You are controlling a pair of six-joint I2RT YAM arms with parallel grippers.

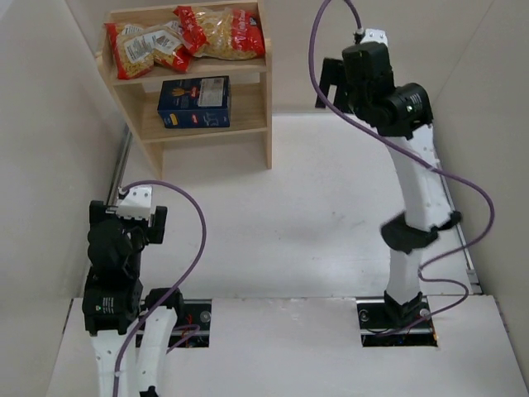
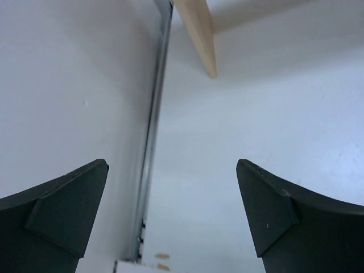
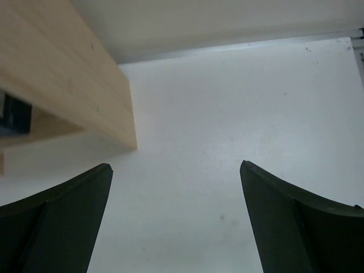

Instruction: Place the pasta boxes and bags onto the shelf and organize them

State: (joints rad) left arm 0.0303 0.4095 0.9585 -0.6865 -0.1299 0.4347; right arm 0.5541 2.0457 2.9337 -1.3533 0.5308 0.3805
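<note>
Standing at the far left of the matte white table (image 1: 314, 207), the shelf (image 1: 268, 124) is pale bare wood: two flat plank tiers held between plank sides. On its top tier lie both bags, glossy crinkled clear plastic with red ends and white labels, lumpy with yellow pasta. The left bag (image 1: 145, 48) sits toward the shelf's left side and the right bag (image 1: 221, 33) toward its right, their red ends meeting near the middle. On the lower tier stands the pasta box (image 1: 195, 102), a crisp dark blue cardboard rectangle with a red logo, set left of that tier's centre.

The left gripper (image 2: 170, 165) hangs well in front of the shelf, near its left leg (image 2: 199, 34), its dark wedge-shaped fingers (image 2: 68, 205) spread wide with nothing between them but table and a thin metal rail (image 2: 152, 142). The right gripper (image 3: 176, 168) sits just right of the shelf's grainy side plank (image 3: 68, 85), jaws likewise fully apart and holding nothing. Smooth purple cables (image 1: 463, 190) loop off both arms.
</note>
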